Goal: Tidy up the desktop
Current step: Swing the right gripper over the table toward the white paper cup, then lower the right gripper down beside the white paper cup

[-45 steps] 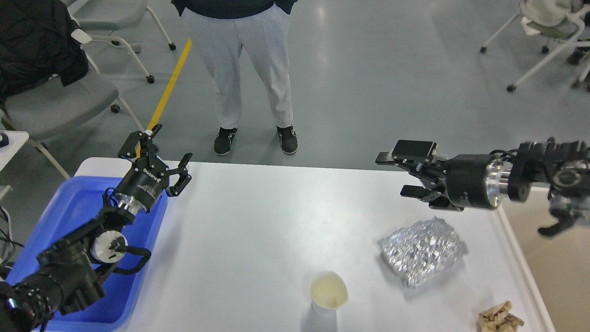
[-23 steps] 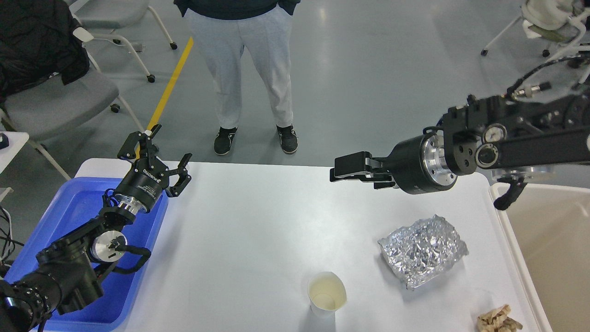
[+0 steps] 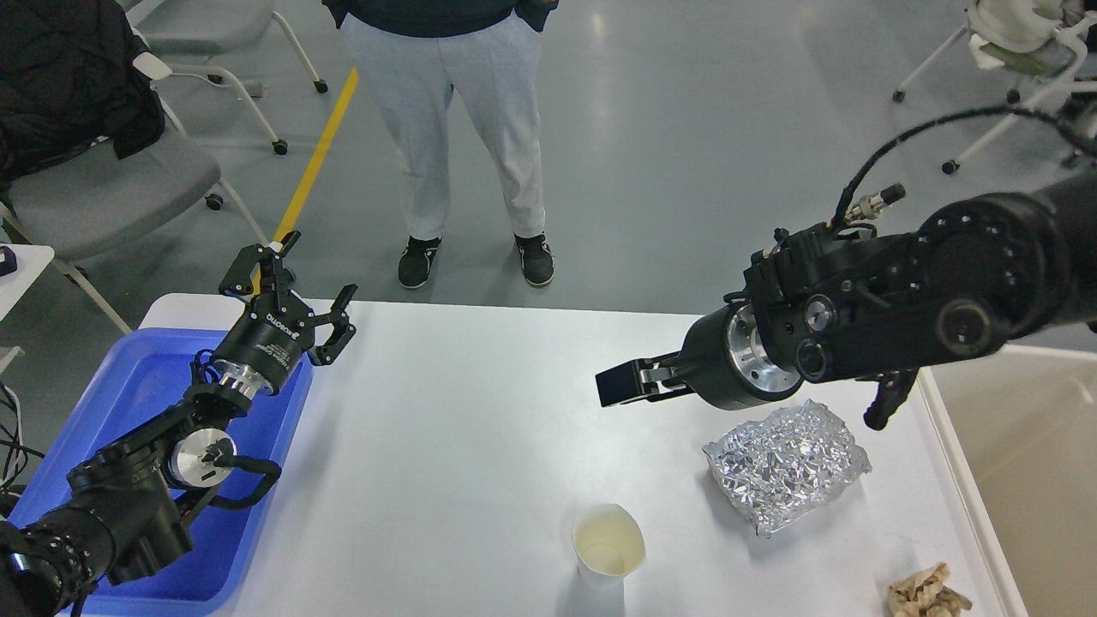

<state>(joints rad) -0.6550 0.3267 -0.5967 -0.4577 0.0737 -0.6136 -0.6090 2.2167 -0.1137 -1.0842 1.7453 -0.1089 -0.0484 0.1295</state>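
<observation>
Evidently this is an approach step: the right gripper (image 3: 619, 386), its jaw state unclear end-on, hovers over the matte white desktop (image 3: 463, 428); next it must descend on the paper cup (image 3: 608, 545) or crinkled foil packet (image 3: 784, 464). Left gripper (image 3: 296, 283) hangs spread, empty, above the blue plastic tray (image 3: 128, 386).

My left gripper (image 3: 296, 287) points up and away with fingers spread, while my right gripper (image 3: 624, 383) reaches leftward, edge-on, its gap unreadable.

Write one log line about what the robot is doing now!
left gripper: open, over tray | right gripper: above desktop | left on desktop: cup, foil, brown paper
</observation>
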